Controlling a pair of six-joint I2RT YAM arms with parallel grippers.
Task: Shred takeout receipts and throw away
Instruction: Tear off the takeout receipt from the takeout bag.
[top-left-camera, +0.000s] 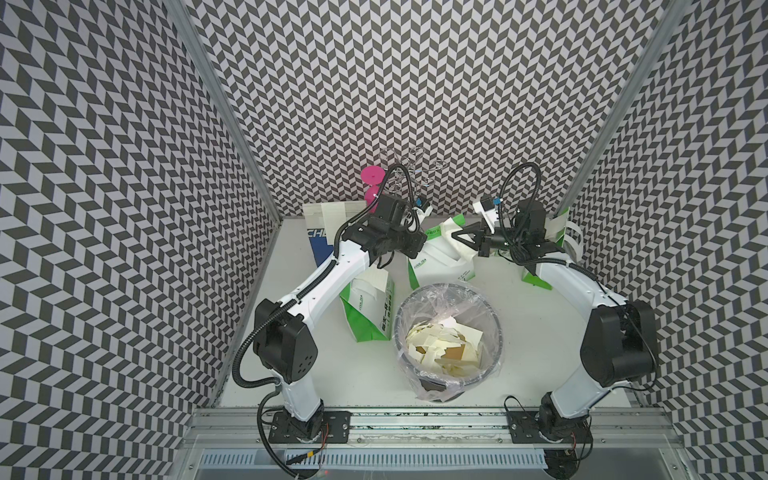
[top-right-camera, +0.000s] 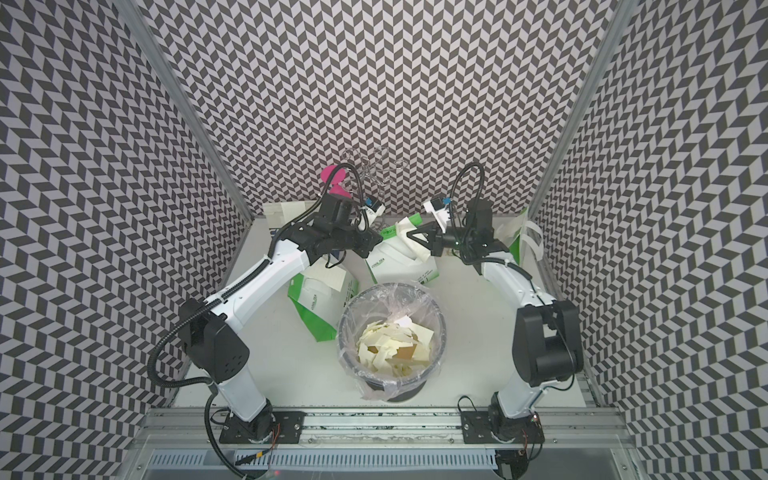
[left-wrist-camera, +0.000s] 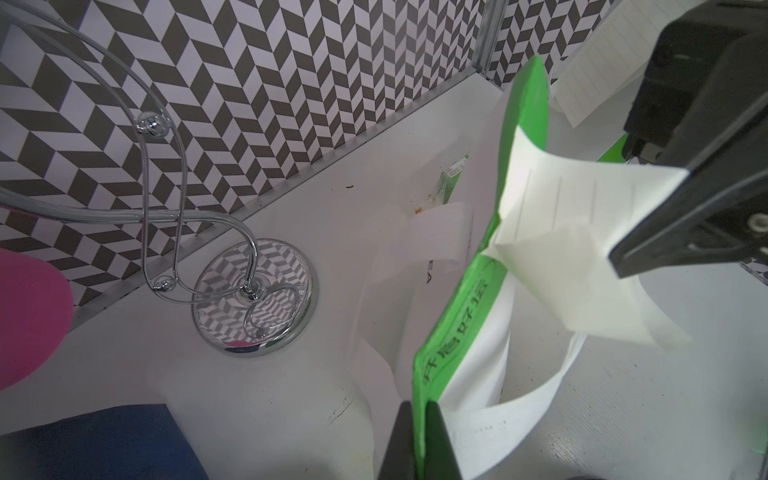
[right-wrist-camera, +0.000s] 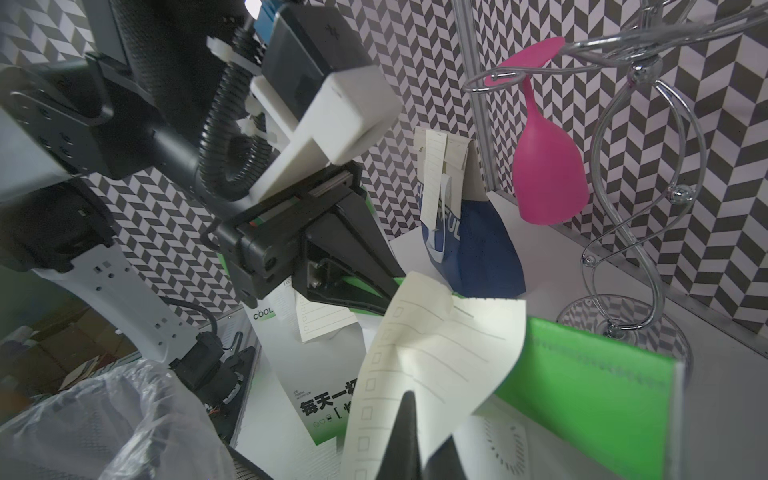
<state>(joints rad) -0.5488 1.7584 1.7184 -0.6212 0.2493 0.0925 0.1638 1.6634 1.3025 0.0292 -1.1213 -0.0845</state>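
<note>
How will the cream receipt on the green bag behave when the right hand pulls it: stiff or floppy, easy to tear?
Probably floppy and light: the receipt curls and creases where the right hand pinches it. It likely tears easily, judging by the scraps in the bin. The bag might lift with it, though the left hand clamps its green edge.
</note>
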